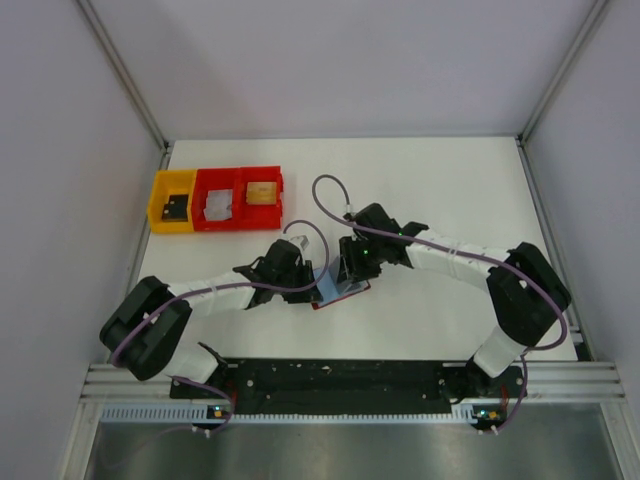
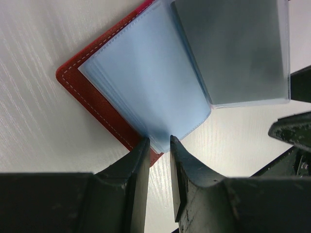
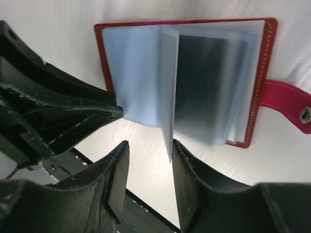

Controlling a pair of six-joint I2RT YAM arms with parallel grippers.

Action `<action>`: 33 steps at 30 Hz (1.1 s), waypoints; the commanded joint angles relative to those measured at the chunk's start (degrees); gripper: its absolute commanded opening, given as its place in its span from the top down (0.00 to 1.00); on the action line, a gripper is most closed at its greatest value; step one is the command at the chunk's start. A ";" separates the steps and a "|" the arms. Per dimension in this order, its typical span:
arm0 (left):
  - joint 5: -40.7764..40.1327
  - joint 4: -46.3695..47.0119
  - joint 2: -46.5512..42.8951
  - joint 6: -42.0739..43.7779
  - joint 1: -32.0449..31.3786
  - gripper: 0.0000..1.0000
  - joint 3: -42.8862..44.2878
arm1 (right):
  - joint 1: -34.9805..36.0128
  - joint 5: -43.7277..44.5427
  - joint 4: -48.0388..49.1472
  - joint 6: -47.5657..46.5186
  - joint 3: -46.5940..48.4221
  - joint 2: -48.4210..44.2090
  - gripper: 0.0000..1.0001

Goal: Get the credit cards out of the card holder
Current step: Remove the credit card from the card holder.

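Note:
The card holder [image 1: 338, 291] is a small red wallet lying open on the table between the two arms. Its red cover [image 2: 87, 92] and strap [image 3: 286, 104] show around the grey-blue pockets. My left gripper [image 2: 159, 141] is part open at the corner of the left stack of pockets. A dark grey credit card [image 3: 199, 82] sits inside a translucent pocket on the right half and shows again as a credit card [image 2: 233, 48]. My right gripper [image 3: 148, 143] is open, and one raised pocket leaf [image 3: 167, 92] stands on edge against its right finger.
A yellow bin [image 1: 172, 200] and two joined red bins [image 1: 240, 197] stand at the back left of the white table, each with something in it. Grey walls close in the table on three sides. The arms' base rail [image 1: 340, 380] runs along the near edge.

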 commanded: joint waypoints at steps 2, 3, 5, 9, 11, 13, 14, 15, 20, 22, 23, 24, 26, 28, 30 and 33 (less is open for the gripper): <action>0.05 -1.73 1.23 0.83 -0.65 0.72 -0.56 | 1.95 -2.66 2.41 0.46 3.25 -2.70 0.60; -0.03 -1.73 1.06 0.83 -0.65 0.72 -0.74 | 2.04 -2.84 2.33 0.38 3.16 -2.70 0.60; -0.12 -1.73 0.88 0.66 -0.65 0.72 -0.74 | 2.21 -3.01 2.33 0.11 3.16 -2.44 0.60; -0.21 -1.56 0.36 0.48 -0.65 0.72 -1.00 | 2.56 -4.24 3.46 -0.76 3.16 -2.00 0.60; -0.56 -0.95 -0.52 -0.13 -0.74 0.72 -1.53 | 2.83 -5.82 4.69 -1.20 3.25 -1.56 0.59; -1.26 -0.33 -1.75 -0.92 -0.65 0.72 -2.40 | 3.18 -7.58 6.19 -1.21 3.34 -0.95 0.58; -1.79 -0.07 -2.62 -1.54 -0.65 0.72 -2.84 | 3.35 -8.54 7.06 -1.12 3.34 -0.42 0.58; -2.31 0.11 -3.50 -2.06 -0.65 0.72 -3.37 | 3.62 -9.33 7.85 -1.03 3.51 0.11 0.57; -7.14 0.11 -10.09 -5.67 -0.65 0.72 -6.88 | 4.32 -11.71 9.27 -1.12 4.04 2.31 0.56; -9.25 -0.15 -13.34 -7.25 -0.57 0.71 -8.38 | 4.41 -11.98 9.71 -1.64 4.13 2.92 0.55; -10.22 -0.41 -15.01 -7.95 -0.57 0.71 -9.25 | 4.50 -12.24 9.62 -2.17 4.30 3.27 0.53; -11.36 -0.50 -17.37 -8.65 -0.65 0.71 -9.96 | 4.50 -12.68 9.71 -2.43 4.57 3.80 0.53; -14.07 -0.24 -20.64 -10.15 -0.57 0.71 -11.71 | 4.41 -14.43 10.06 -2.87 5.00 5.03 0.53; -15.67 -0.06 -23.89 -11.82 -0.65 0.71 -13.21 | 4.50 -15.67 10.67 -2.70 5.27 6.09 0.53; -16.38 0.28 -26.88 -12.35 -0.57 0.71 -14.27 | 4.41 -13.93 11.03 -2.44 4.92 5.83 0.53; -15.86 4.91 -30.57 -11.92 -0.57 0.71 -15.85 | 3.80 -9.18 11.55 -1.82 4.04 4.86 0.54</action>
